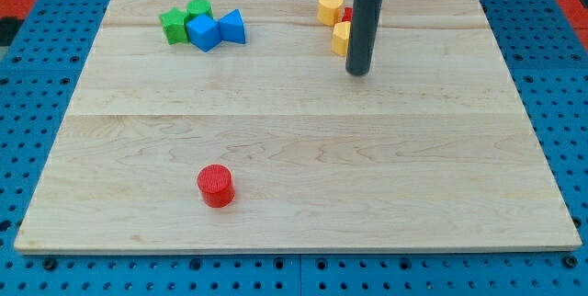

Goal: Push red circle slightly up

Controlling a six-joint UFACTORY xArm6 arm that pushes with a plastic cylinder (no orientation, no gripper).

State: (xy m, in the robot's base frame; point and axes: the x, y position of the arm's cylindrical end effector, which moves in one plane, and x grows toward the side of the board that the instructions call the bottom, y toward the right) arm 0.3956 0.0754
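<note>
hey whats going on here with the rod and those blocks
I am an arm with a rod, meant to nudge the red circle slightly up the wooden board. My tip sits near the view's top, beside two yellow blocks, far from the red circle, which lies alone near the view's bottom left.

My tip (357, 73) ends a smooth dark grey cylindrical rod beneath a black-and-white mount.

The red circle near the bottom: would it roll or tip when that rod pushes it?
The red circle looks like a short, squat cylinder standing on its flat end, so it probably slides rather than rolls or tips. The wooden board looks smooth, so it should glide. My tip is far off.
</note>
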